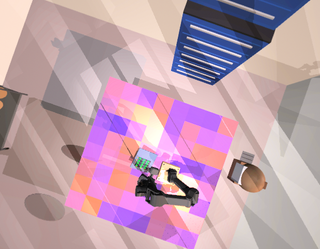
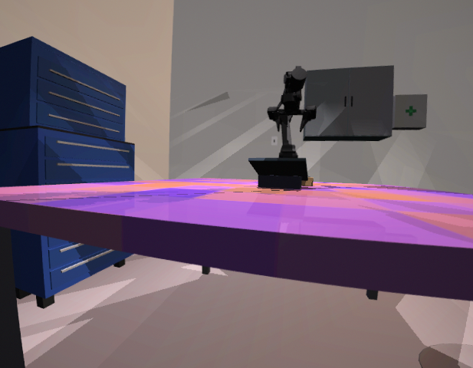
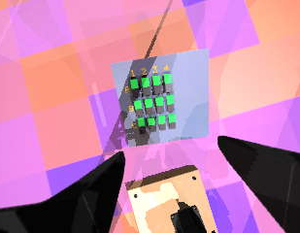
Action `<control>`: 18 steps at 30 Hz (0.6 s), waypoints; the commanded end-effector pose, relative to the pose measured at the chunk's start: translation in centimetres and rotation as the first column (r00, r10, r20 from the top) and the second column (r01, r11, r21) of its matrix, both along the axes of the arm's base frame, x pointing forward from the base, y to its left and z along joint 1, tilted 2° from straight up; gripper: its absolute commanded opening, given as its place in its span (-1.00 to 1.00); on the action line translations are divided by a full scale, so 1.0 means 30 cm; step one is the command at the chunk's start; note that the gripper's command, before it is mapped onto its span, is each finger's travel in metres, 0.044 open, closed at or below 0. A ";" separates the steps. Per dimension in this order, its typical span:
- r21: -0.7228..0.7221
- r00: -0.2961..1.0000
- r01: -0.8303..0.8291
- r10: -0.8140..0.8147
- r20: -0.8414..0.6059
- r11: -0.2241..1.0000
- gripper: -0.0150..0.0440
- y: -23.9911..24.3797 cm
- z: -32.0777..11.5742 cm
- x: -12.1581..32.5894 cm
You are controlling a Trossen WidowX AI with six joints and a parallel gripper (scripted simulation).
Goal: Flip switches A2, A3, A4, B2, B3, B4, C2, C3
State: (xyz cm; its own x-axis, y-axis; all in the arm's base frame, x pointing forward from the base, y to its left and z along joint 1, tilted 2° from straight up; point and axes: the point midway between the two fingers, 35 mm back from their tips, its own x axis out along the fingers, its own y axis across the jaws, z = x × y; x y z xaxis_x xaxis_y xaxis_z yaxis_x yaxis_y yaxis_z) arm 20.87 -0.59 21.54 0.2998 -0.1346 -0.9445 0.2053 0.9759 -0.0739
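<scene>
Wrist view, nearest first: gripper (image 1: 145,175) (image 2: 290,126) (image 3: 169,148) released, fingers wide apart, nothing between them; raised above the panel in the exterior view. Tan base plate (image 1: 162,175) (image 2: 310,181) (image 3: 188,179) near the switch panel (image 1: 150,155) (image 2: 277,166) (image 3: 192,97). Panel tilted, on the patchwork table (image 1: 205,141) (image 2: 236,205) (image 3: 247,116). Switches (image 1: 142,163) (image 3: 153,102): three rows of four, green halves visible; individual tilt cannot be told. Beyond the table: blue drawer cabinet (image 1: 208,45) (image 2: 81,154).
</scene>
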 end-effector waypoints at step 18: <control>0.031 0.997 0.019 -0.021 0.078 0.999 -0.49 -0.019 -0.310 0.244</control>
